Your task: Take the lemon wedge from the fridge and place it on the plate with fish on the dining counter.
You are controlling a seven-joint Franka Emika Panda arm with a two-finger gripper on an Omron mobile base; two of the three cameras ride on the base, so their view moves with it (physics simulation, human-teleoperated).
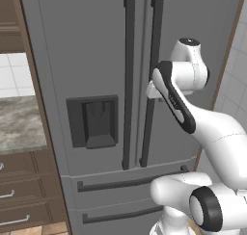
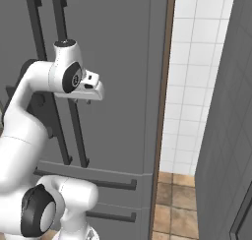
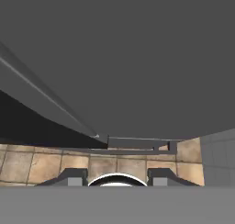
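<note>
The fridge (image 1: 96, 60) stands tall and grey, both French doors closed, seams tight, so whatever it holds is out of sight. Its two long dark vertical handles (image 1: 129, 84) run side by side down the middle, the dark dispenser recess (image 1: 94, 121) sits in the left door, and two lower drawers (image 1: 120, 183) with horizontal bars lie beneath.

Right up at the right-hand handle (image 1: 150, 84) is the white arm, elbow bent, wrist pressed close to the door face at about mid-height. From the right base view the hand juts off the wrist toward the right door panel, and the gripper (image 2: 87, 101) points down beside that handle (image 2: 74, 116). Whether the fingers are around the bar or just next to it, I cannot tell. In the hand view the two dark fingertips (image 3: 73, 177) stand apart at the bottom with nothing between them, partly open, looking down the grey door to the tan tiled floor (image 3: 46, 165).

Left of the fridge, a marbled countertop (image 1: 19, 123) sits over brown wooden drawers (image 1: 24, 190). To the right, a white tiled wall (image 2: 194, 76).
</note>
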